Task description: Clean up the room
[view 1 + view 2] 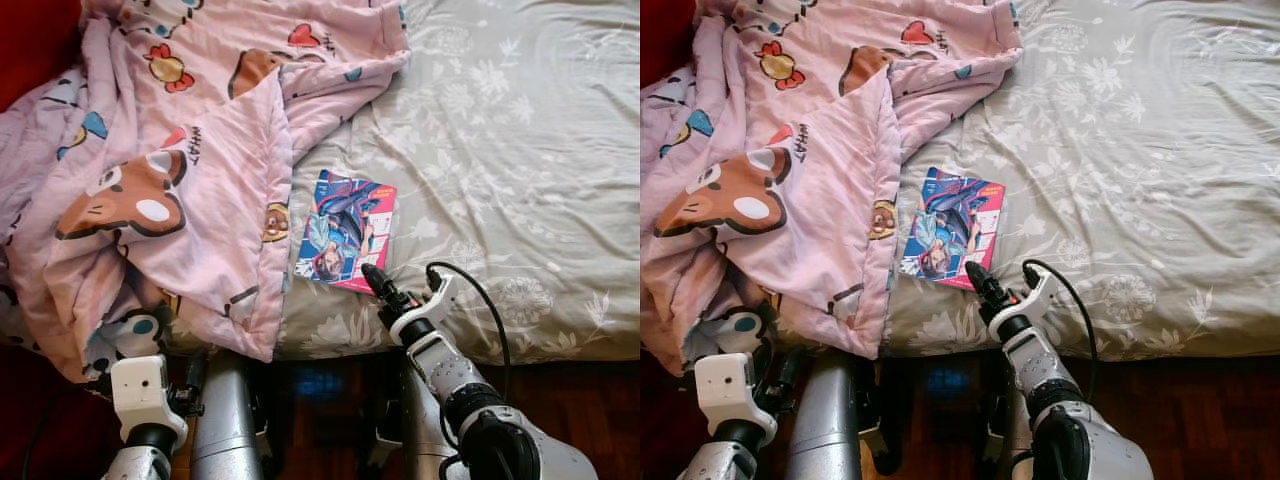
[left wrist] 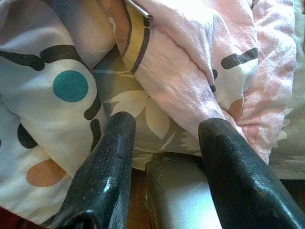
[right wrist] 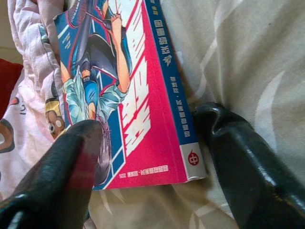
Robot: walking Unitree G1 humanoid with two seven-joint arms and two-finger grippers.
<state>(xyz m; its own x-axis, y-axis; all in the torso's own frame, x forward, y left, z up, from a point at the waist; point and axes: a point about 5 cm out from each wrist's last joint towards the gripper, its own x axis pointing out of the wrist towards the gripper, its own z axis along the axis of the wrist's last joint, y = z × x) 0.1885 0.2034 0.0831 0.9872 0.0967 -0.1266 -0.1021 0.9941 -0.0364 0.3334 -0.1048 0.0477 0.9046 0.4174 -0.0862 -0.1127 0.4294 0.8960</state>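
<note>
Lying flat on the grey floral bed sheet, a glossy rectangular comic book sits just beside the crumpled pink cartoon quilt. The right claw straddles its corner, spread apart; the left claw gapes near the quilt's hem.

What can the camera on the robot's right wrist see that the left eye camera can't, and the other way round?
The right wrist view alone shows the comic book's spine lettering close up, and the right claw's two black fingers spread, one over the cover and one on the sheet beside the spine. The left eye view alone shows the left claw low at the bed edge under the pink cartoon blanket, plus the wood floor. Both show the book, the blanket's edge and the grey flowered sheet.
</note>
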